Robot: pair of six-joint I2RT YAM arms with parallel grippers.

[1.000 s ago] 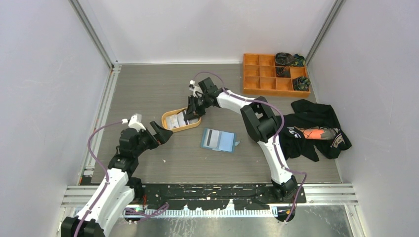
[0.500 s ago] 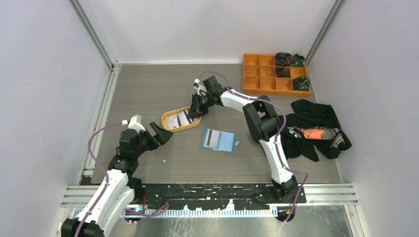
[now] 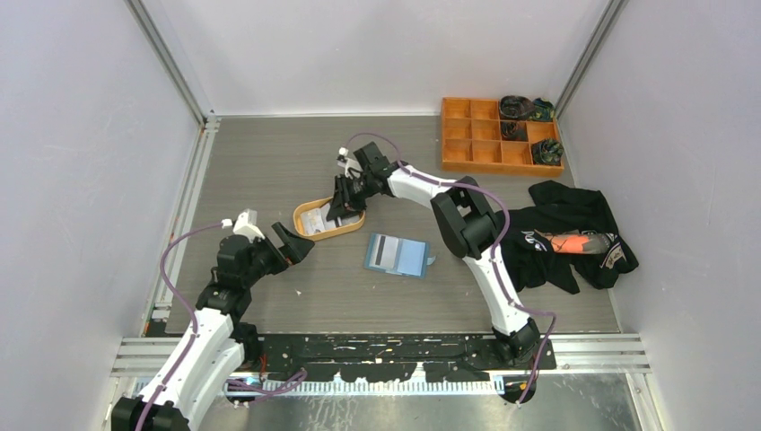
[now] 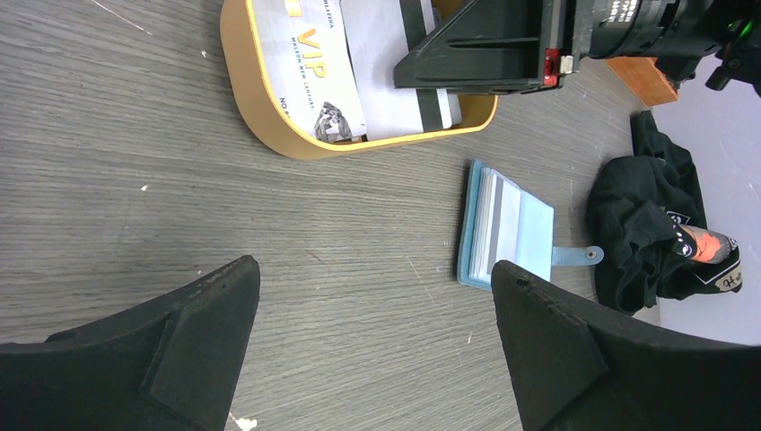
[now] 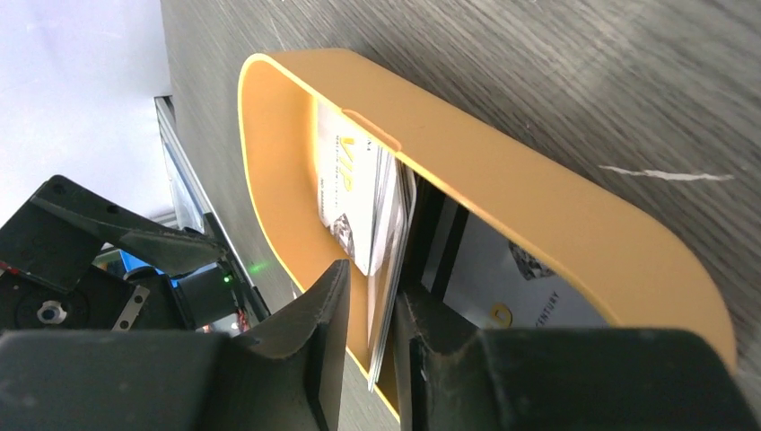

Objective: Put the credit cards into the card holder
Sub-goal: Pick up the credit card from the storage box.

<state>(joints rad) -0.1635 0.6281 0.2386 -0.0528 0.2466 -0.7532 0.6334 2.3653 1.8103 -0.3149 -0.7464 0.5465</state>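
Has the right gripper [image 5: 370, 289] tipped down into the orange oval tray [image 3: 308, 231], fingers a narrow slot apart with the upturned edge of some of the credit cards [image 5: 354, 189] standing in that slot; cannot tell whether squeezed or merely flanked. Reaches there with the right arm stretched long and low from its base, forearm slanting leftward over the table [image 3: 269, 171]. Shows more cards lying flat on the tray floor, one lettered VIP, one with a dark stripe. Holds the left gripper [image 4: 372, 269] spread to its widest, hovering above bare board just near-left of the tray, arm bent up at the elbow. Finds the card holder [image 3: 397, 255] lying open and flat to the near right of the tray, close but not touching, snap tab pointing right, one striped card already on its left half. Further right: a black garment [image 3: 574, 235] heaped by the table's edge, and the orange compartment box [image 3: 489, 135] in the far right corner. Leaves bare board between tray and holder, along the left rail, and across the far left
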